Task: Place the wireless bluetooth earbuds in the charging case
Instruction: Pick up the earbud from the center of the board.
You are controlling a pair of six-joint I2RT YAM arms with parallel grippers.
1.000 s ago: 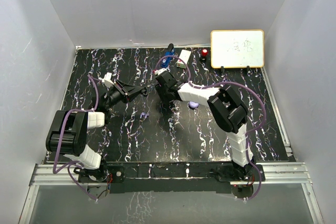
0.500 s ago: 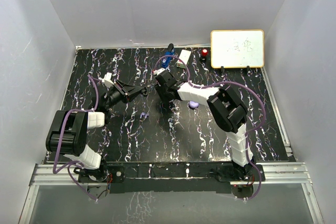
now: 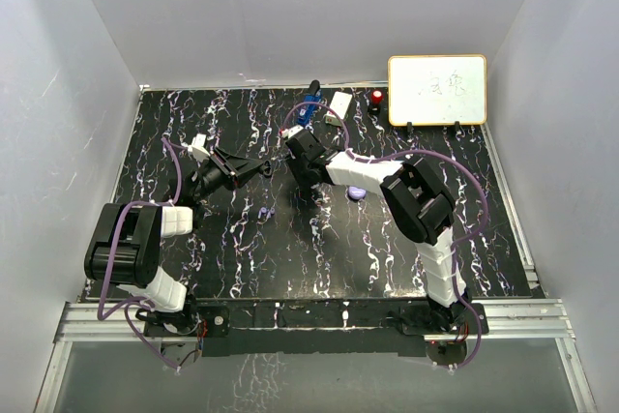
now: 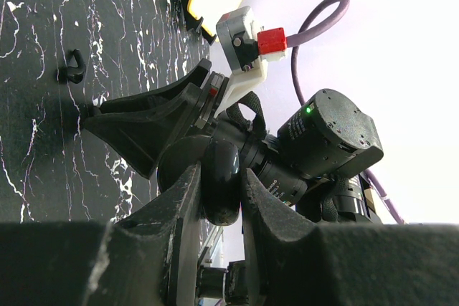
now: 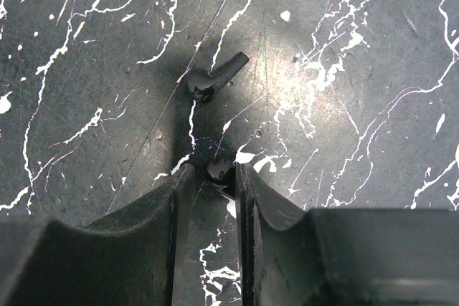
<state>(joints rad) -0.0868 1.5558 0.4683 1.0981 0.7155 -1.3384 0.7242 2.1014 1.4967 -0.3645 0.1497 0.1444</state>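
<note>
Bright, even overhead light; glare flares on the glossy table [image 5: 315, 69].

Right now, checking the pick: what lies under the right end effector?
A black earbud on the table, between the right end effector's fingers, which cover part of it. A second black earbud lies beyond.

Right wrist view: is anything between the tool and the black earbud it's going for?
Nothing visible. The black earbud sits between the fingertips of the right tool; the second black earbud lies apart, further ahead.
</note>
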